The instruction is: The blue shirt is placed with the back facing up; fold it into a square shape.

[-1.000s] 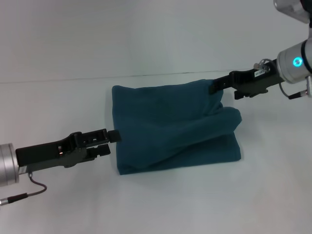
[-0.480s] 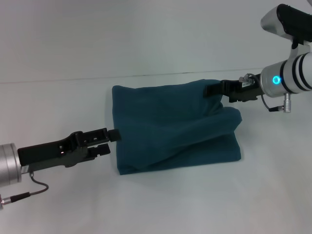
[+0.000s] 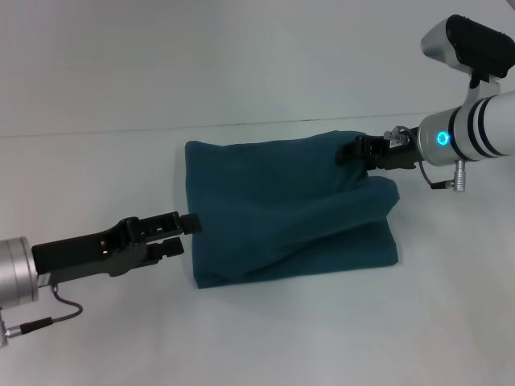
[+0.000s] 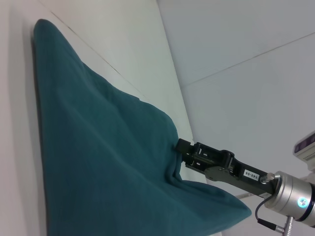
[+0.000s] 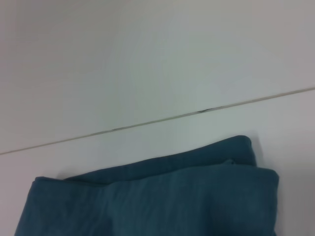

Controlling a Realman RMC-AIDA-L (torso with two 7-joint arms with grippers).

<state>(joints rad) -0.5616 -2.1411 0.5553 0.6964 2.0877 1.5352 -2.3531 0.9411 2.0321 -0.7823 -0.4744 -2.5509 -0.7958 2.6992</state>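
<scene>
The blue shirt (image 3: 282,213) lies folded into a rough rectangle in the middle of the white table, plain side up; it also shows as the blue shirt (image 4: 98,147) and the blue shirt (image 5: 147,201). My right gripper (image 3: 348,153) is just starting to close on its far right corner, and the fabric bunches below it. The left wrist view shows the same right gripper (image 4: 181,150) at the cloth, still open. My left gripper (image 3: 183,233) hovers low at the shirt's left edge, open, with its upper fingertip (image 3: 191,219) above the edge.
The white table (image 3: 96,177) surrounds the shirt on all sides. A seam in the white table top runs behind the shirt. A cable (image 3: 56,310) hangs under my left arm.
My right arm has turned and its gripper has shifted slightly left and down, now starting to close on the far right corner. The left gripper and the rest of the shirt have barely moved.
</scene>
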